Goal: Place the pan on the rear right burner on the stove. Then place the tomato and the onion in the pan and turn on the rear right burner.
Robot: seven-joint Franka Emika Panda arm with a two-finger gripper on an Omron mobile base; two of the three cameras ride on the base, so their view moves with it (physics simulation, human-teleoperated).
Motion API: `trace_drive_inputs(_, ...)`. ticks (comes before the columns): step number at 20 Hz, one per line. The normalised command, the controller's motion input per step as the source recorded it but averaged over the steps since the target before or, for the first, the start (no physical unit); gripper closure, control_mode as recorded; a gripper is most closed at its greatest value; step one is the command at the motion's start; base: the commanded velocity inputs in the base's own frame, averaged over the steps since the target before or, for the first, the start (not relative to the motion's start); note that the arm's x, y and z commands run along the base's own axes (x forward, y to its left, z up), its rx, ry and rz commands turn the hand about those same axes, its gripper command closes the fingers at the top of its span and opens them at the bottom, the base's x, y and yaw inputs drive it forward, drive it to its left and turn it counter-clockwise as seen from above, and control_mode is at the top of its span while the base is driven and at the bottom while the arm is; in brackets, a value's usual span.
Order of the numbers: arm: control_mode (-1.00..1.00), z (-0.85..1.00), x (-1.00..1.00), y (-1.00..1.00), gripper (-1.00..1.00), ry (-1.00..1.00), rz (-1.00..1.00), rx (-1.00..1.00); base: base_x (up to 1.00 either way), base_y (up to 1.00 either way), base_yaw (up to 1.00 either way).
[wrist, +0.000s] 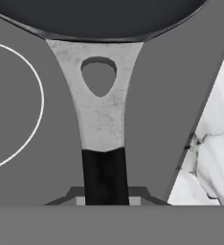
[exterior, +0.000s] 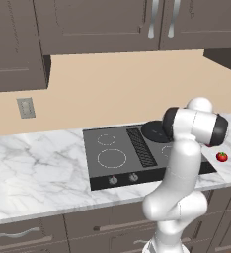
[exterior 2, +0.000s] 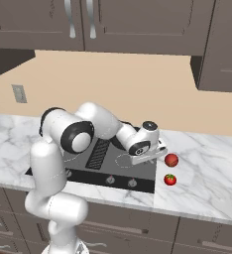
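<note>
- The pan (wrist: 102, 115) is on the stove (exterior: 105, 170), at the rear right of it; in the left base view its black round body (exterior: 153, 131) sits just behind the arm's elbow.
- In the hand view its long axis runs from 12 o'clock, where the black bowl is, to 6 o'clock, where the dark grip ends.
- The handle has a grey speckled neck with a teardrop hole, then a black grip.
- The gripper (exterior 2: 148, 158) is low over the right part of the stove; I cannot tell if its fingers pinch the grip or stand apart.
- The onion (exterior 2: 171, 159) and the tomato (exterior 2: 170, 179) lie on the white marble counter (exterior: 33, 168), just right of the stove, the tomato nearer the front edge.
- Dark cabinets (exterior 2: 138, 25) hang above a beige wall (exterior: 112, 89).
</note>
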Motion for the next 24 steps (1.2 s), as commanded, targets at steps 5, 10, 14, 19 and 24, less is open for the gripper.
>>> trace_drive_inputs(5, -1.0, -0.14, 0.03, 0.0, 1.0, 0.0, -0.01, 0.0, 0.0, 0.0, 0.0)
trace_drive_inputs(10, -1.0, -0.17, 0.03, 0.0, 1.0, 0.0, -0.01, 0.0, 0.0, 0.0, 0.0)
trace_drive_inputs(14, -1.0, -0.21, 0.05, 0.0, 1.0, 0.0, -0.01, 0.0, 0.0, 0.0, 0.0)
trace_drive_inputs(19, -1.0, -0.26, 0.02, 0.0, 1.0, 0.0, -0.01, 0.0, 0.0, 0.0, 0.0)
trace_drive_inputs(24, -1.0, -0.27, 0.0, 0.0, 1.0, 0.0, -0.02, 0.0, 0.0, 0.0, 0.0)
